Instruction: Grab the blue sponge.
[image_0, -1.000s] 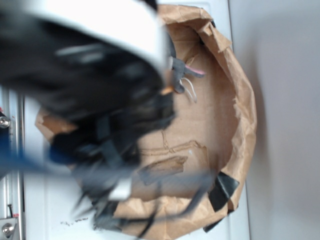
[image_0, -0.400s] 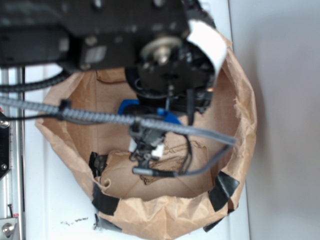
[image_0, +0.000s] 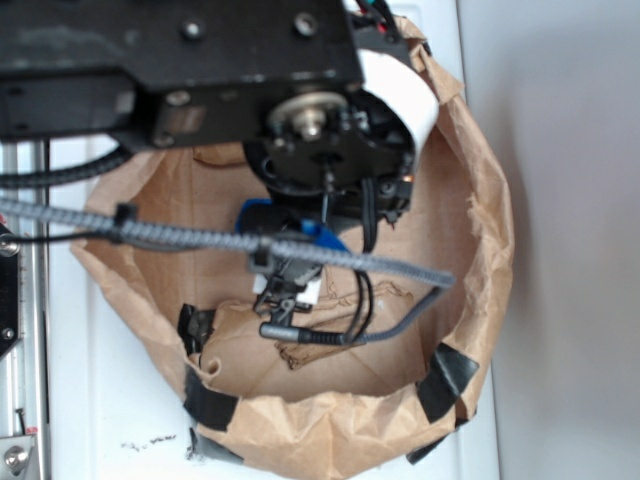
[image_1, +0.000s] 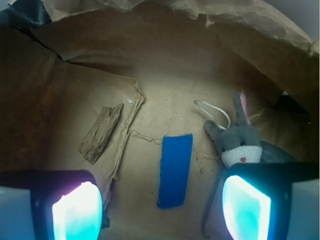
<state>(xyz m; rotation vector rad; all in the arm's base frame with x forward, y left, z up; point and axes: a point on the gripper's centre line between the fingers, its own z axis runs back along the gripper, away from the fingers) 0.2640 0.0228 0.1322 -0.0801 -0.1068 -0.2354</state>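
While the gripper (image_1: 162, 210) hovers with jaws spread wide and empty, the blue sponge (image_1: 175, 170) lies flat on the paper bag's floor (image_1: 165, 100), between the wood piece (image_1: 101, 132) and grey plush bunny (image_1: 240, 142).

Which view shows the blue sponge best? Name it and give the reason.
The wrist view. There the blue sponge lies whole and unobstructed on the brown paper, between the open claw fingers, with the wood piece and grey plush toy either side. The exterior view shows only a blue sliver beneath the arm.
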